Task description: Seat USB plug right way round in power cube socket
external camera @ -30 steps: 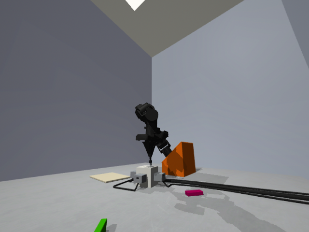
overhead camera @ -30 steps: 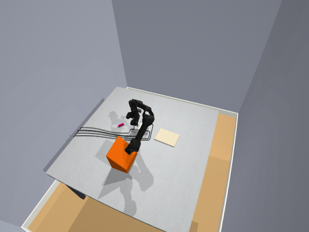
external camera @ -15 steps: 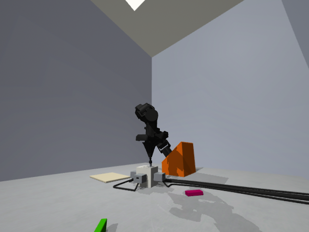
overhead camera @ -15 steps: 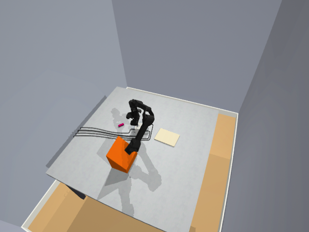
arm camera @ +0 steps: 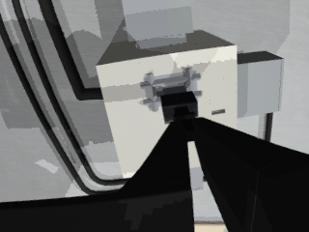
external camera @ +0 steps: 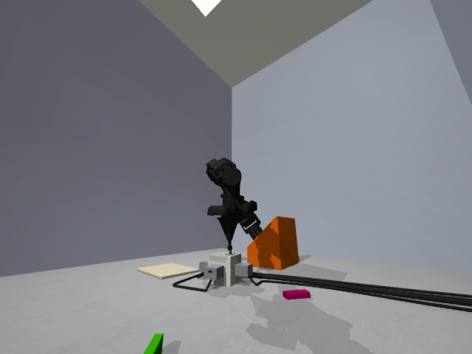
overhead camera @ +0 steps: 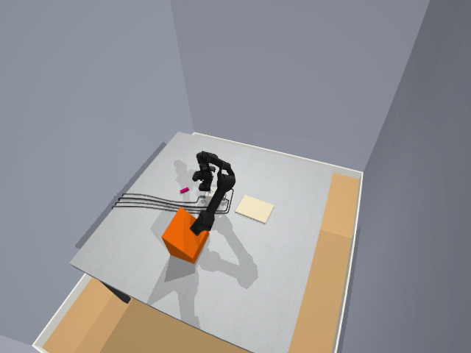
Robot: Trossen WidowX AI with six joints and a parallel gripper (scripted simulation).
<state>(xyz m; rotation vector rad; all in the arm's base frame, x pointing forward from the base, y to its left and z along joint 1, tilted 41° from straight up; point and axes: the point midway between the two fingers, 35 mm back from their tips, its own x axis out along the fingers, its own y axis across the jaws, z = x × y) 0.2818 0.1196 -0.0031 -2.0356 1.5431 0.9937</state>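
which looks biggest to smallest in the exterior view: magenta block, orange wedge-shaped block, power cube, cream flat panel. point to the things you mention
1. Orange wedge-shaped block point(overhead camera: 182, 235) point(external camera: 272, 247)
2. Power cube point(external camera: 228, 270) point(arm camera: 145, 126)
3. Cream flat panel point(overhead camera: 254, 209) point(external camera: 167, 270)
4. Magenta block point(overhead camera: 184, 190) point(external camera: 296, 294)

Second and third are close: grey plugs cover part of the cube.

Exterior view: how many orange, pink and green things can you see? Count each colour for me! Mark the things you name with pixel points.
Orange: 1, a big orange block with a sloping top point(overhead camera: 176, 232) point(external camera: 287, 243)
Pink: 1, a small bright pink bar point(overhead camera: 184, 190) point(external camera: 296, 294)
Green: 1, a bright green piece point(external camera: 155, 343), cut off by the picture's edge
Total: 3
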